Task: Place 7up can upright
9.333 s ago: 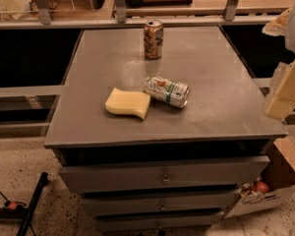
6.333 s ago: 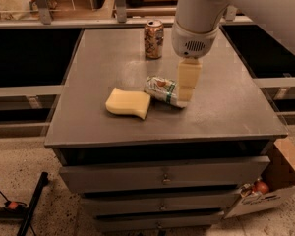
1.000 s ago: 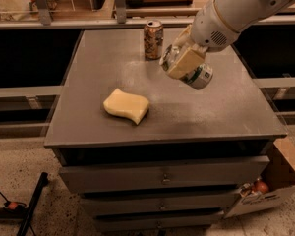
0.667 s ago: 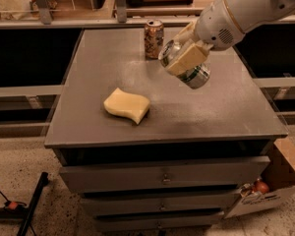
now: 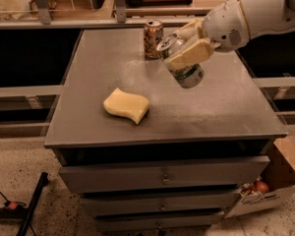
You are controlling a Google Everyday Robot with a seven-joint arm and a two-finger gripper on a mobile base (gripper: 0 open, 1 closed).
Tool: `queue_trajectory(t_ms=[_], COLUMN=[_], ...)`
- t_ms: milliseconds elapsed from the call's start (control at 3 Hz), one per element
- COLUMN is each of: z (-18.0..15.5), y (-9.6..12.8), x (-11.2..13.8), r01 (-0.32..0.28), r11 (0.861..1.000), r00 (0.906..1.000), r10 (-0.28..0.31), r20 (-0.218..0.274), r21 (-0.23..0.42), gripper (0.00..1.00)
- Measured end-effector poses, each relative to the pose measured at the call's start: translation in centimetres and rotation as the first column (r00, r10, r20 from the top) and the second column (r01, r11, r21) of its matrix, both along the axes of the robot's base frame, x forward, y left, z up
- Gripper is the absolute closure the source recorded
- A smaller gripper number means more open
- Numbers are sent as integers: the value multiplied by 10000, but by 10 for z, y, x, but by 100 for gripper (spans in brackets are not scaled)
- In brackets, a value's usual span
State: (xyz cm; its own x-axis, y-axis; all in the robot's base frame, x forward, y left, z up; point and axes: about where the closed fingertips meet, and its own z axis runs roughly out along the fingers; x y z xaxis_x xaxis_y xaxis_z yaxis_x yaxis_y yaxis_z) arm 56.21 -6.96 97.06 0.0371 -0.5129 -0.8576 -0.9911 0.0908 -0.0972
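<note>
Small silver-white aluminium can with green lettering (image 5: 191,74) tilted, in air above grey matte tabletop (image 5: 226,113), pinched between cream fingers of white gripper (image 5: 187,44). Orange-brown patterned can (image 5: 153,38) upright just behind. Yellow wavy sponge (image 5: 127,105) front-left, apart.

**7up can held tilted in the gripper**

The 7up can (image 5: 190,74), silver-white with green lettering, sits between the cream fingers (image 5: 191,53) of the gripper (image 5: 183,52), which clamp its middle. It is tilted. Its silver top rim pokes out up and to the left of the fingers. Its base hangs below them to the right, off the cabinet top (image 5: 221,107).
</note>
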Motion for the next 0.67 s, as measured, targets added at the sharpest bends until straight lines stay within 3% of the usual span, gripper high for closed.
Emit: queue_trajectory(t_ms=[333, 667], z=[-1, -13], y=[-3, -10], x=[1, 7], r01=[-75, 116], r11=[9935, 9839], r00=[9996, 9982], r10=[107, -9], r20=[-278, -600], r21=[1135, 1786], gripper=[100, 100])
